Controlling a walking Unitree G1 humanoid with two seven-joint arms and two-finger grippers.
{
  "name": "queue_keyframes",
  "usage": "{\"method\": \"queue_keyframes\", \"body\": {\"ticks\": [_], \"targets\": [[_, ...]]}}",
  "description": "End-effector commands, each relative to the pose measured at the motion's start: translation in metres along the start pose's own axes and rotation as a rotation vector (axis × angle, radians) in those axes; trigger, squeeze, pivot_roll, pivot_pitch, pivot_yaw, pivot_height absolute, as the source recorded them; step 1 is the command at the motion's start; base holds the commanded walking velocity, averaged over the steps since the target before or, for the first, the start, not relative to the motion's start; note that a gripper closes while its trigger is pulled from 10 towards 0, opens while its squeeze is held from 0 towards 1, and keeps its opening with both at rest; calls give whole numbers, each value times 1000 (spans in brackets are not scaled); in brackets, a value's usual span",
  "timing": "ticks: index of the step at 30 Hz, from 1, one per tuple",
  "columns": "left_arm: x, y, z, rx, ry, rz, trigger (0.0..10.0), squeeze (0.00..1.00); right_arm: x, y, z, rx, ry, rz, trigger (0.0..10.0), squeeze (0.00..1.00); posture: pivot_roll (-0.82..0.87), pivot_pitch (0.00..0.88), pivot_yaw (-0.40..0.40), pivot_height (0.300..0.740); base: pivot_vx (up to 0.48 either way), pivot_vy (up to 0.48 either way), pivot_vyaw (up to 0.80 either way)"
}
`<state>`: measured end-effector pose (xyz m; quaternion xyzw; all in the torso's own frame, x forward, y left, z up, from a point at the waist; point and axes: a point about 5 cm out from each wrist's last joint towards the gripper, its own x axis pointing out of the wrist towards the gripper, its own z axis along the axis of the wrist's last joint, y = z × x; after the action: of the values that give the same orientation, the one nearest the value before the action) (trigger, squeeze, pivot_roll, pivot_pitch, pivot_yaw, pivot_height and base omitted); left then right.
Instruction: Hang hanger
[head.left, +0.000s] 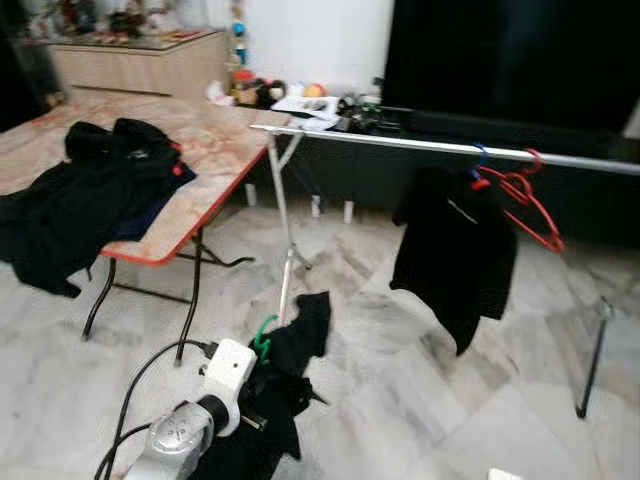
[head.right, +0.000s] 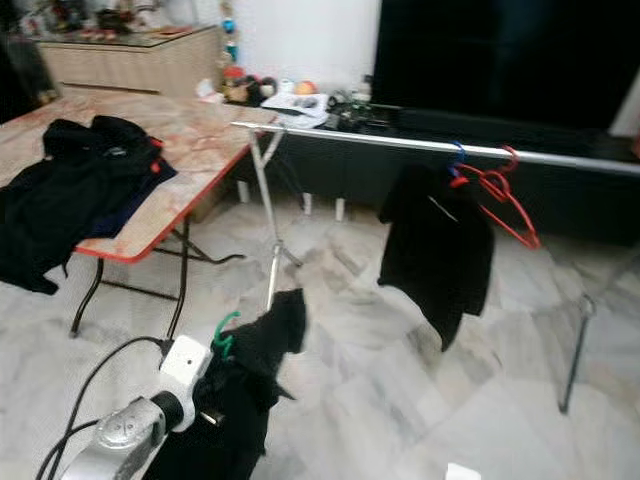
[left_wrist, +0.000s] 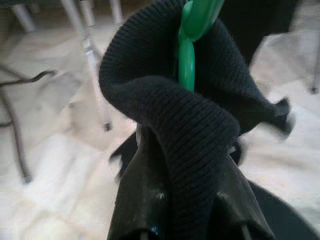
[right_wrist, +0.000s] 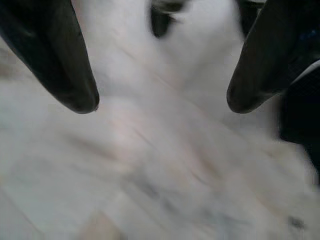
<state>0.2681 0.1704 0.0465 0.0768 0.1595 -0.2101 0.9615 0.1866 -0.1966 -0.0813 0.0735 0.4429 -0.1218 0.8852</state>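
My left gripper (head.left: 268, 372) is low in front of me, shut on a green hanger (head.left: 264, 335) that carries a black knitted garment (head.left: 297, 345). The left wrist view shows the green hanger (left_wrist: 189, 45) poking up through the black knit (left_wrist: 190, 130), which drapes over the fingers. Ahead stands a silver clothes rail (head.left: 420, 143). A black garment (head.left: 455, 250) hangs on it from a blue hook, with an empty red hanger (head.left: 525, 200) beside it. My right gripper (right_wrist: 162, 105) is open over blurred pale floor, holding nothing.
A folding table (head.left: 215, 145) with a red edge stands to the left, with dark clothes (head.left: 85, 195) piled on it. A dark TV and a low cabinet with clutter lie behind the rail. The rail's legs (head.left: 285, 250) stand on the marble floor.
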Motion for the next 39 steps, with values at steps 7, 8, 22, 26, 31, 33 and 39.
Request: {"method": "queue_keyframes", "body": {"ticks": [7,8,22,26,31,33,39], "targets": [[5,-4,12,20,-39,-14,10000,0,-2,-9,-8,2,24,-25,10000,0,97,0,-7,740,356,0,-686],[5,-4,12,20,-38,-14,10000,0,-2,-9,-8,1,24,-25,10000,0,97,0,-7,740,360,0,-644],[5,-4,12,22,-33,-19,10000,0,-2,-10,-10,-9,29,-24,10000,0,98,0,-7,740,361,0,-32],[5,-4,12,22,-33,-19,10000,0,-2,-10,-10,-8,30,-22,10000,0,97,0,-5,740,358,0,0],[5,-4,12,23,-29,-18,10000,0,-2,-10,-10,-11,33,-21,10000,0,97,0,-6,740,358,0,0],[5,-4,11,21,-27,-15,10000,0,-2,-10,-10,-12,33,-19,10000,0,97,0,-6,740,360,0,0],[3,4,1,-26,-5,44,10000,0,-2,-10,-11,-33,38,-10,10000,0,90,0,-5,740,356,0,0]]}}
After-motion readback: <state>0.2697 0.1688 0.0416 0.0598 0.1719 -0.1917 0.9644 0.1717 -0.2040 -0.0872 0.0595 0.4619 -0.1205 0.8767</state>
